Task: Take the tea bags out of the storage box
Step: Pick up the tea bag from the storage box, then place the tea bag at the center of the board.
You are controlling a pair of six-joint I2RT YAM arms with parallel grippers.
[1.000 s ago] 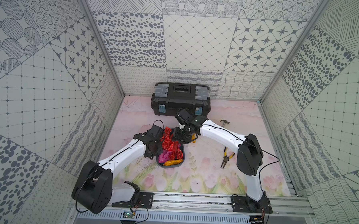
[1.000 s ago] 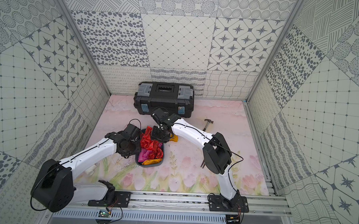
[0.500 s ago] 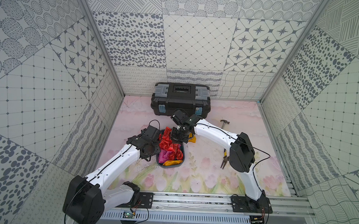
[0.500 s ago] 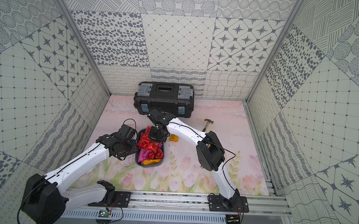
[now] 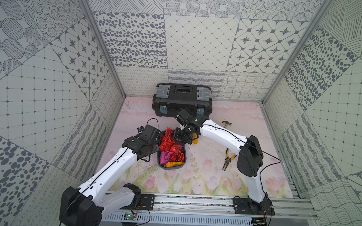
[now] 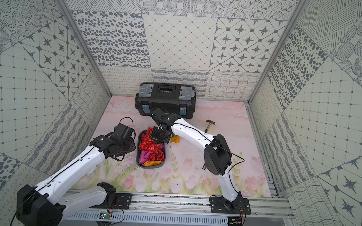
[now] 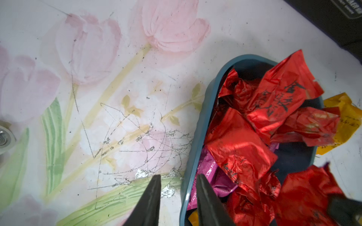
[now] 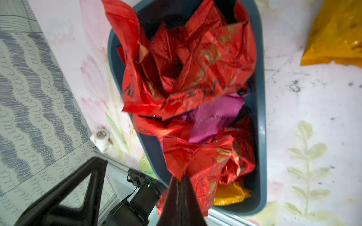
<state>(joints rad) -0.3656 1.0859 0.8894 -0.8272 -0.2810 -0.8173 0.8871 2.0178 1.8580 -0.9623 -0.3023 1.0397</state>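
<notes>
The storage box (image 5: 170, 168) (image 6: 150, 167) is a dark blue-grey bin on the flowered mat, heaped with shiny red, pink and orange-yellow tea bags (image 5: 170, 147) (image 6: 150, 146). My right gripper (image 8: 181, 176) hangs over the box's far end (image 5: 180, 139), shut on the corner of a crumpled red tea bag (image 8: 195, 154). My left gripper (image 7: 179, 178) stands open above the box's left wall (image 7: 197, 133), touching no bag. One yellow tea bag (image 5: 194, 139) (image 8: 337, 33) lies on the mat just right of the box.
A black toolbox (image 5: 182, 101) with blue latches stands against the back wall, close behind the right arm. A small hammer (image 5: 225, 123) and yellow-handled pliers (image 5: 228, 158) lie on the mat to the right. A white fitting (image 8: 101, 140) sits by the left wall.
The right gripper's jaws have closed on a red tea bag at the box's far end. The left arm has lifted, its gripper still above the box's left wall.
</notes>
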